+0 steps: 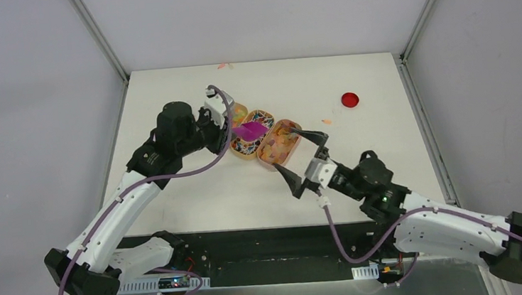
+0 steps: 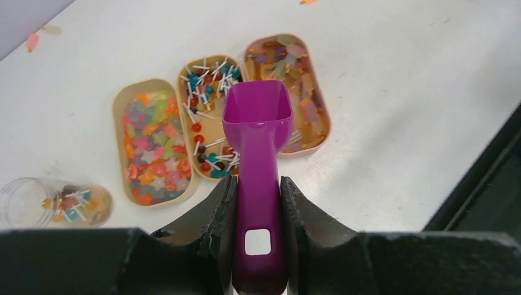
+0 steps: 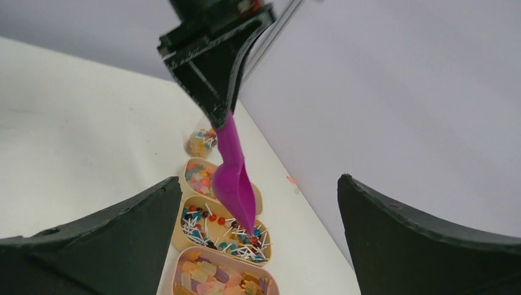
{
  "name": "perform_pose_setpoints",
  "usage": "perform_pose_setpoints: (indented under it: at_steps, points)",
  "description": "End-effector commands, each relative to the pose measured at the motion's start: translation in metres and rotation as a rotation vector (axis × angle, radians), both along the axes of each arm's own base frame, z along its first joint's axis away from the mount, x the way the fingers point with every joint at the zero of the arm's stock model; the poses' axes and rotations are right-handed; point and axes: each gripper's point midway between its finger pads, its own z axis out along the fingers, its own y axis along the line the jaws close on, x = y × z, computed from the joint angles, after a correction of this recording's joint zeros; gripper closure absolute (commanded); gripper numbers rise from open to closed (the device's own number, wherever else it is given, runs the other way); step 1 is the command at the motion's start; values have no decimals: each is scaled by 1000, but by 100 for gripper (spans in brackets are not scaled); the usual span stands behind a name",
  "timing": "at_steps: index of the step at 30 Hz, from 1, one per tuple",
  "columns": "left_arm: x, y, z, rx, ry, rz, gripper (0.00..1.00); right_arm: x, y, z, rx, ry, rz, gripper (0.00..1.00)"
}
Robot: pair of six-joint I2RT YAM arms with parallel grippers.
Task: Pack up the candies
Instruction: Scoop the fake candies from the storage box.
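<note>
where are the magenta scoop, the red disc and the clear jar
magenta scoop [image 2: 257, 114]: left wrist view, inside its bowl
red disc [image 1: 349, 99]: top external view, its centre
clear jar [image 2: 21, 200]: left wrist view, bare glass wall

Your candies [image 2: 147, 173] lie loose, sorted by kind. Take the middle tray [image 2: 180, 98] as your mark. Inside it you have the stick pieces [image 2: 206, 117], red, blue and dark with white stems. Just left of it in the left wrist view lie the bright star-shaped bits [image 2: 156, 123], and just right of it the translucent orange-yellow gummies [image 2: 301, 98].
</note>
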Motion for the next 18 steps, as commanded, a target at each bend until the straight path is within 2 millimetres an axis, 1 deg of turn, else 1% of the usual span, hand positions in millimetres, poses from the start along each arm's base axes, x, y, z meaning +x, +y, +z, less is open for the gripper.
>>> perform_pose_setpoints:
  at_steps: [1, 3, 8, 10, 15, 18]
  points:
    - [27, 13, 5, 110, -86, 79, 100, -8, -31, 21, 131, 58, -41, 0]
    - [31, 13, 3, 148, -65, 77, 100, -10, -42, 25, 139, 56, -63, 0]
    - [41, 15, -17, 229, -10, 86, 100, -14, -58, 32, 151, 62, -85, 0]
    - [44, 14, -25, 246, 6, 87, 100, -16, -61, 34, 158, 61, -84, 0]
    - [47, 2, -45, 264, 41, 21, 100, -20, -66, 35, 170, 72, -74, 0]
    - [52, 1, -56, 282, 42, 23, 100, -22, -67, 35, 177, 78, -69, 0]
